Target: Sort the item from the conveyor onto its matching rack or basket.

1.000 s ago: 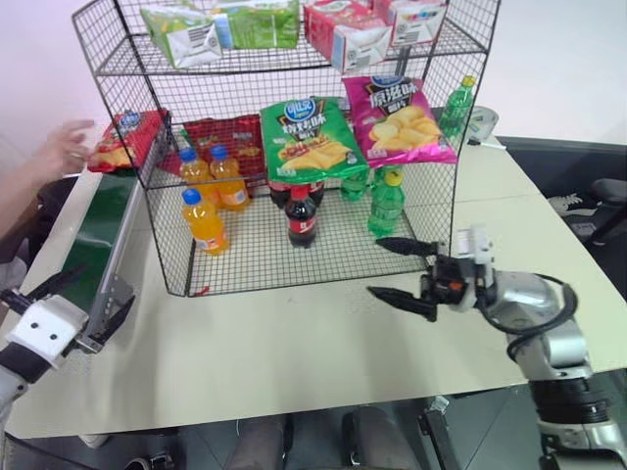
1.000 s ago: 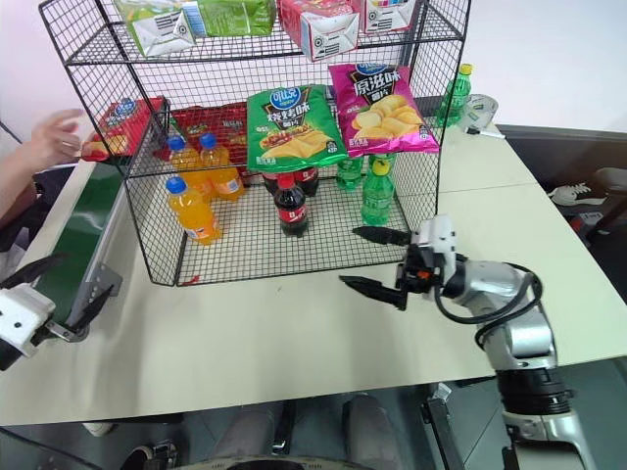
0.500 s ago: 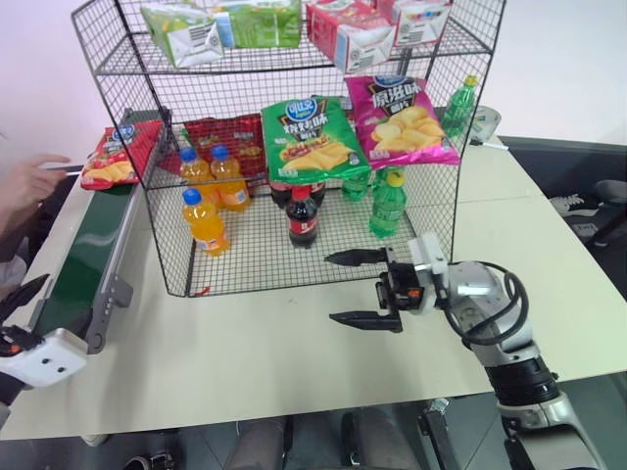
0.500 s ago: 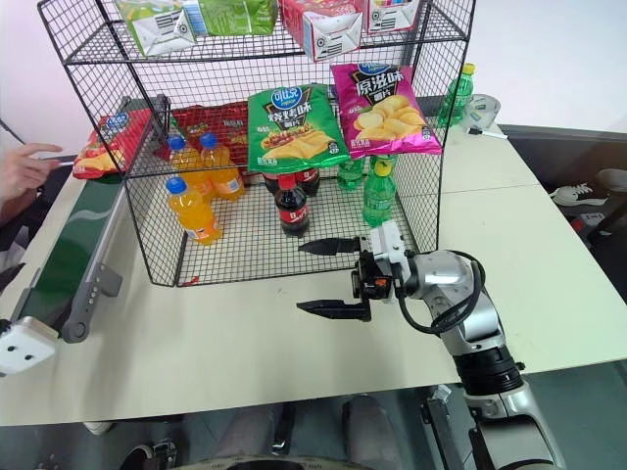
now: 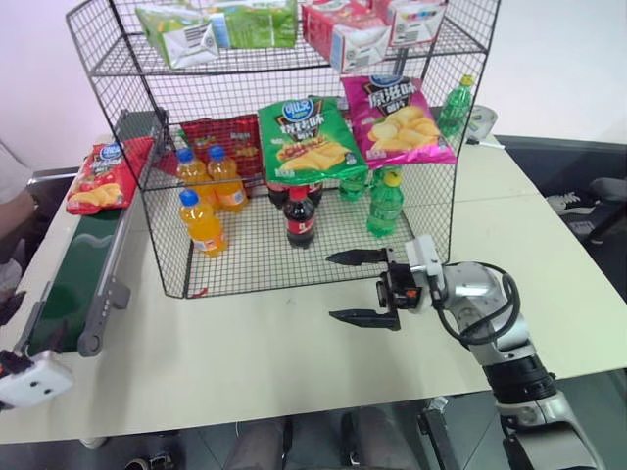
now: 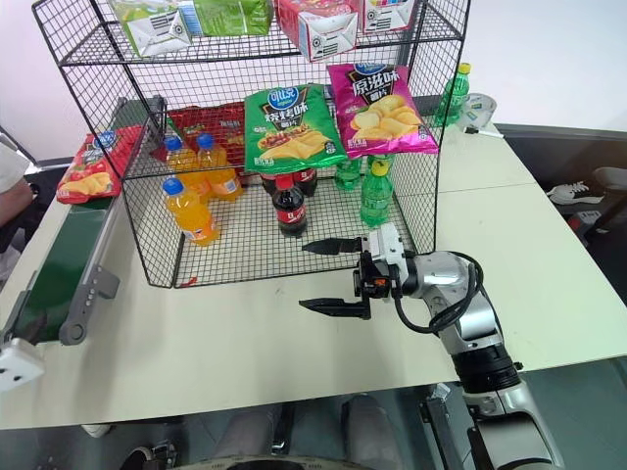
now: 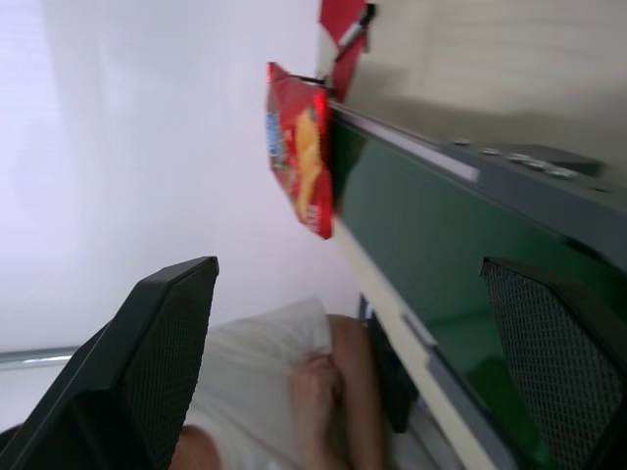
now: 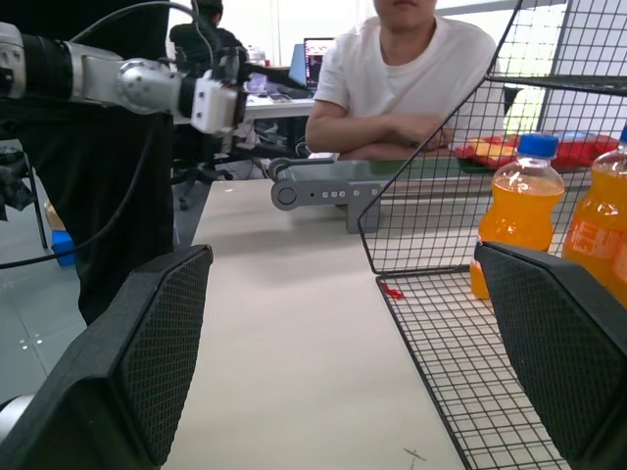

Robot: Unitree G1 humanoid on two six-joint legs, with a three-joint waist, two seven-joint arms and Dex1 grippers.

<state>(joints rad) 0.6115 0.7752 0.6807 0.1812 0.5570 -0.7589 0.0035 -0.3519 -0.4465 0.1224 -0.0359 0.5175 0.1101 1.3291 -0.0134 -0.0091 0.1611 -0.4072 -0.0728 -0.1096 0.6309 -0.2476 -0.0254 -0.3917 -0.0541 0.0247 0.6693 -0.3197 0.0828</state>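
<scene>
While scanning from the left edge: left gripper [image 7: 343,372] low beside the near end of the conveyor [image 5: 73,279], fingers spread wide, nothing between them. Red crisp bag [image 5: 98,176] lying flat on the far part of the green belt, just outside the left mesh side of the rack [image 5: 162,211], untouched by either gripper. Person's folded arms [image 8: 392,132] visible behind the conveyor's end in the right wrist view. Inside the rack, lower tier: orange drink bottles [image 5: 201,220], a cola bottle [image 5: 300,216], a green bottle [image 5: 386,203]. Hanging above them: more red bags [image 5: 223,137] at the back, a green crisp bag [image 5: 308,139], a pink crisp bag [image 5: 397,119]. Cartons [image 5: 348,34] on the top tier. Further right, above the beige table [image 5: 294,362]: right gripper [image 5: 355,288] pointing leftward in front of the rack, fingers parted, released, grasping nothing.
</scene>
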